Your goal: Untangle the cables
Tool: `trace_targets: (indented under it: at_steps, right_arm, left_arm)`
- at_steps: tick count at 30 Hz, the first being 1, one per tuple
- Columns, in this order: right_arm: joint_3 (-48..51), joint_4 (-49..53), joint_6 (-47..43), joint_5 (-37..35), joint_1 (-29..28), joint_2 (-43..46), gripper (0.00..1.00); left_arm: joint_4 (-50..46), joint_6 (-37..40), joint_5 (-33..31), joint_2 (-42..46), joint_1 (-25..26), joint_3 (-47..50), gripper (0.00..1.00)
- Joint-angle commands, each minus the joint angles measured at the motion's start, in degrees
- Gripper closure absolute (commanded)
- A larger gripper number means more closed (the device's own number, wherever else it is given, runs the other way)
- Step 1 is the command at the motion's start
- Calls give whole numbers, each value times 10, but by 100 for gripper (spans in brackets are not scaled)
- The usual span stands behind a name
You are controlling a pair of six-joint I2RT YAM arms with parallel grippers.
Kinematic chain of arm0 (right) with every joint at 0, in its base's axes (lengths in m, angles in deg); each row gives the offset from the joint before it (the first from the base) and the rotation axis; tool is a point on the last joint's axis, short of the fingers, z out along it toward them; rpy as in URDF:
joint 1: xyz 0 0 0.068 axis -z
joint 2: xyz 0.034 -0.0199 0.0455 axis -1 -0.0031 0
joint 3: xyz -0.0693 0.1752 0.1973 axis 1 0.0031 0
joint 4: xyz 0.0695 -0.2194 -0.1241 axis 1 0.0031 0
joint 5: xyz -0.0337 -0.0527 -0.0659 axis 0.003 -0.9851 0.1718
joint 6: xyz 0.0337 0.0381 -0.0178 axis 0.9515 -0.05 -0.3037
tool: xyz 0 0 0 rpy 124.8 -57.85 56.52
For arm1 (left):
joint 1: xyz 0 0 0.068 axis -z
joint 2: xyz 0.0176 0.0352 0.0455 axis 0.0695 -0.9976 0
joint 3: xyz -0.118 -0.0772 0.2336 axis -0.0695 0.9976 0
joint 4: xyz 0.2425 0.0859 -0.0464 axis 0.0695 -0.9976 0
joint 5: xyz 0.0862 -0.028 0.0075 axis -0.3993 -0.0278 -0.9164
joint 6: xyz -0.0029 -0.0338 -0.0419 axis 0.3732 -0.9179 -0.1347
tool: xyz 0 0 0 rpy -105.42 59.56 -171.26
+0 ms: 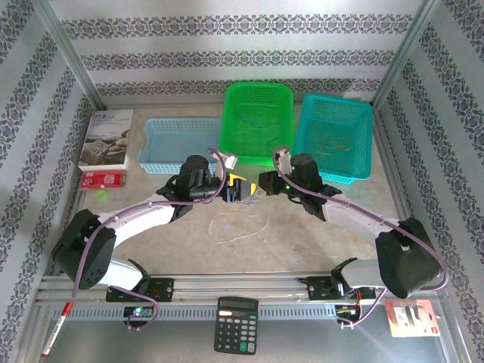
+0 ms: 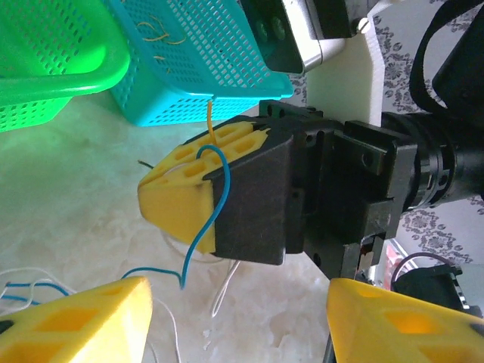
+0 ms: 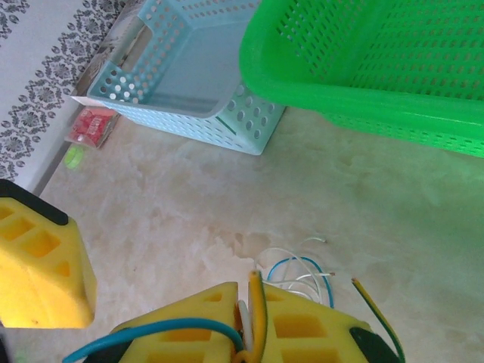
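Yellow moulded pads (image 1: 252, 189) tip both tools. From above, the left tool (image 1: 231, 193) and the right tool meet nose to nose over the pale bench (image 1: 318, 238). A slack loop from the small bundle of thin white, tan and dark blue cables (image 1: 265, 225) lies on the bench just below both tips, on the side of the arm bases.

In the left wrist view, the left tool (image 2: 238, 302) has its pads apart with nothing between them. Straight ahead, the right tool (image 2: 189, 181) is clamped on the cables. A dark blue strand (image 2: 214, 204) arcs over its tip and drops toward the left tool's left-hand pad, a tan strand (image 2: 209, 121) sticks up out of the pinch, and white strands trail beneath.

In the right wrist view, the right tool (image 3: 253, 318) pinches blue, tan and white strands together. The loose coils (image 3: 299, 272) lie on the bench just ahead of its tip. One pad of the left tool (image 3: 38, 265) sits off to its left, apart.

The blue strand runs roughly along the line between the two tips, so the free left tool is best placed to close on it and draw away.
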Motion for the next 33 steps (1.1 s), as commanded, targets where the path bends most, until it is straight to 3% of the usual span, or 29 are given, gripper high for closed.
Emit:
trace_targets:
  at_steps: [1,4,7,10,14,16,18,21,23,25,33]
  right_arm:
    - [-12,-18,5,12,-10,-1,88]
    - [-12,-17,5,10,-16,1,88]
    - [-10,-18,7,8,-20,3,88]
    - [-6,-17,6,5,-23,3,84]
    - [6,-15,2,-2,-23,3,66]
    - [17,-14,0,-14,-19,2,57]
    - [33,-16,-1,-23,-10,-1,55]
    - [58,-27,3,-34,7,-9,58]
    - [76,-38,17,-44,24,-9,67]
    - [92,-53,29,-42,35,-3,68]
    - [82,-41,31,-48,37,-11,53]
  left_arm:
    - [64,-19,15,-17,5,8,40]
    - [85,-25,12,-28,5,14,41]
    - [96,-29,15,-38,5,15,52]
    - [110,-34,8,-41,5,22,71]
    - [114,-33,-6,-38,5,30,100]
    - [113,-30,-19,-30,4,37,100]
    - [110,-29,-31,-21,3,46,100]
    - [111,-30,-43,-7,1,60,100]
    - [107,-29,-47,1,0,71,100]
    - [104,-30,-51,9,-1,79,100]
    - [126,-49,-68,28,-2,154,100]
